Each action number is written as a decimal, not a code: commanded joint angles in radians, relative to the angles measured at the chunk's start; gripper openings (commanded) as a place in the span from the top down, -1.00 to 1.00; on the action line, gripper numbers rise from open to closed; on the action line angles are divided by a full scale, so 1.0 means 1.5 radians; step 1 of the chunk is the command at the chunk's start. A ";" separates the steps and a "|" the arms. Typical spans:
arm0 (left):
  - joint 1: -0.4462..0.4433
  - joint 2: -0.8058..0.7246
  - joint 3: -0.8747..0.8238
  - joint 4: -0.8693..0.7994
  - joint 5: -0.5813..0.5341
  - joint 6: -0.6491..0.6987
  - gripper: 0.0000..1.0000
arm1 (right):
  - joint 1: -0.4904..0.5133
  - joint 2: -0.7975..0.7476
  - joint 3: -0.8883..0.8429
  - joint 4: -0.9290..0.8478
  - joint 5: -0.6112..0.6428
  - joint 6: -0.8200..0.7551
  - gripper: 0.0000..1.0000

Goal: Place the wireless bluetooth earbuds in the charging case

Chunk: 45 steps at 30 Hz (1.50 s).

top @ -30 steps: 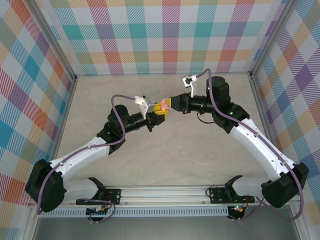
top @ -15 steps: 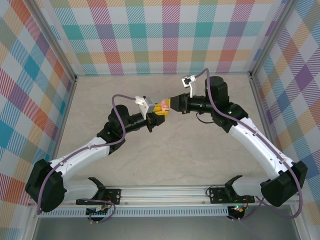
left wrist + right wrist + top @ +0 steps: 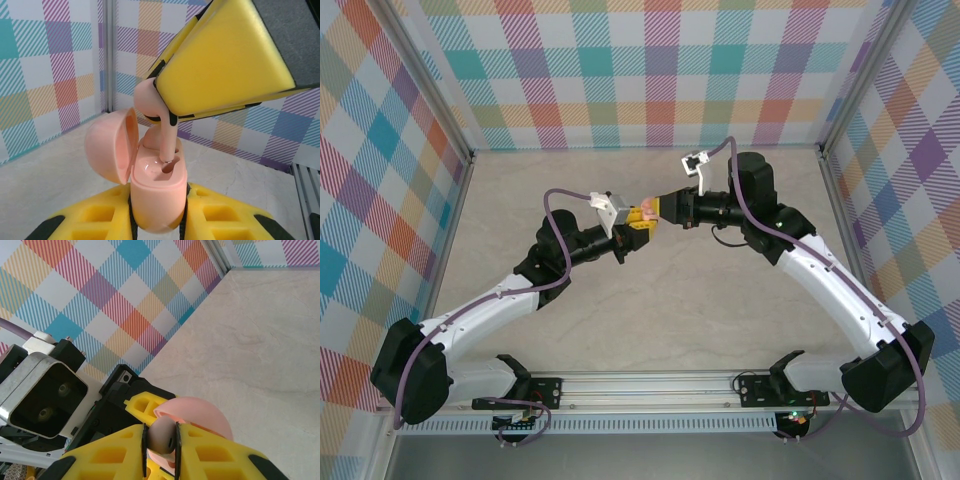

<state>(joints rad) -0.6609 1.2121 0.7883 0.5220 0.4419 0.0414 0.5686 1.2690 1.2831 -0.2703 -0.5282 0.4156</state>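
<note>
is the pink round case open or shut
Open: the pale pink round charging case has its domed lid swung aside, a pink earbud at its bared socket.

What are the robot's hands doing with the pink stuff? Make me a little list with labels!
left fingers: closed on the pink case, holding it upright
case lid: open, swung to one side
right fingers: closed on a pink earbud
earbud stem: pointing down, its tip right at a slot in the case, not pushed all the way in
place: held up over the table
</note>
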 commanded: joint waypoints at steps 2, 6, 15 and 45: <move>-0.010 -0.021 0.022 0.010 -0.005 -0.006 0.50 | 0.004 0.002 0.020 -0.019 0.009 -0.020 0.54; -0.010 -0.025 0.020 0.012 -0.007 -0.005 0.50 | 0.004 0.005 0.020 -0.027 0.015 -0.021 0.54; -0.010 -0.028 0.020 0.011 -0.004 -0.006 0.50 | 0.007 0.012 0.027 -0.042 0.026 -0.026 0.41; -0.010 -0.032 0.012 -0.064 -0.098 -0.037 0.50 | -0.065 -0.020 -0.012 -0.321 0.403 0.040 0.20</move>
<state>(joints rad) -0.6609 1.2022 0.7891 0.4301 0.3214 0.0074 0.5007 1.2709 1.3010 -0.6109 -0.0349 0.4294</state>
